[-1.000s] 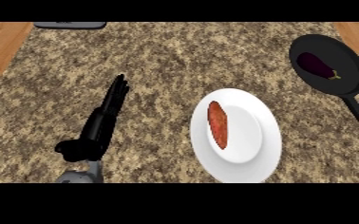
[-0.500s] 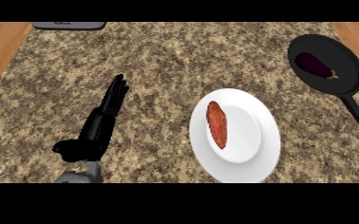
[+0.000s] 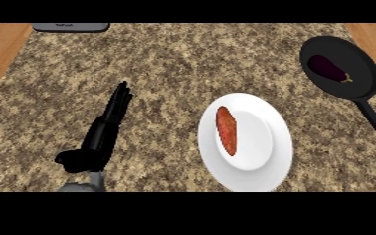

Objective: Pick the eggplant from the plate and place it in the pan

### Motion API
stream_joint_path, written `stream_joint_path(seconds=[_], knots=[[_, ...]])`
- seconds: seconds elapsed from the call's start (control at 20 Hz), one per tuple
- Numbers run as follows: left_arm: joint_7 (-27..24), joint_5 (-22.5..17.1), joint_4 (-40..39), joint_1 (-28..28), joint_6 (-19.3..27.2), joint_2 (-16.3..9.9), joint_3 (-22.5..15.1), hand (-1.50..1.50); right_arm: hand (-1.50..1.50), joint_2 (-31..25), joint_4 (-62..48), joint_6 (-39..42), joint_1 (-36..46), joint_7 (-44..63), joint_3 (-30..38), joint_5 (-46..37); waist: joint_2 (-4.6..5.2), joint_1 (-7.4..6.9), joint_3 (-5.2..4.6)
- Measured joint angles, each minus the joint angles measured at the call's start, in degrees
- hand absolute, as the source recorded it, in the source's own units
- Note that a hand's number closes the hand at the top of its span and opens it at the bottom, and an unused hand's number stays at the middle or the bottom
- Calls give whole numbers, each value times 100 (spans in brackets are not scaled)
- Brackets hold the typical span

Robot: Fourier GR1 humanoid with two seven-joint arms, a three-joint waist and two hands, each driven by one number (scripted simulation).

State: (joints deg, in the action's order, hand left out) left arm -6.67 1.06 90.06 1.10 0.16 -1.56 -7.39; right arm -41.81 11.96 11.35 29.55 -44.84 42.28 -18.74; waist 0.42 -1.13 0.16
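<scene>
A dark purple eggplant [image 3: 328, 67] lies inside the black pan [image 3: 360, 86] at the far right of the counter. On the white plate [image 3: 253, 172] in the lower middle rests a red-orange sausage-shaped item [image 3: 226, 130]. My left hand [image 3: 101, 135] shows at the lower left, open, fingers straight and pointing away from me, well to the left of the plate and holding nothing. My right hand does not show in the head view.
The pan's handle [image 3: 365, 111] runs toward the lower right edge. A grey object [image 3: 70, 27] sits at the counter's far left edge. Wooden strips [image 3: 11, 45] border the speckled countertop on both sides.
</scene>
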Motion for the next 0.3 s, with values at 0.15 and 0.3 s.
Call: stream_joint_path(seconds=[0.15,0.3], knots=[[2,39,-18,-12,16,33,-23,0,-150,73,49,-124,-21,-25,-123,16,-4,9,-1],[113,-9,76,3,0,18,-7,0,-150,37,84,-321,-58,-84,-187,25,-4,3,-2]])
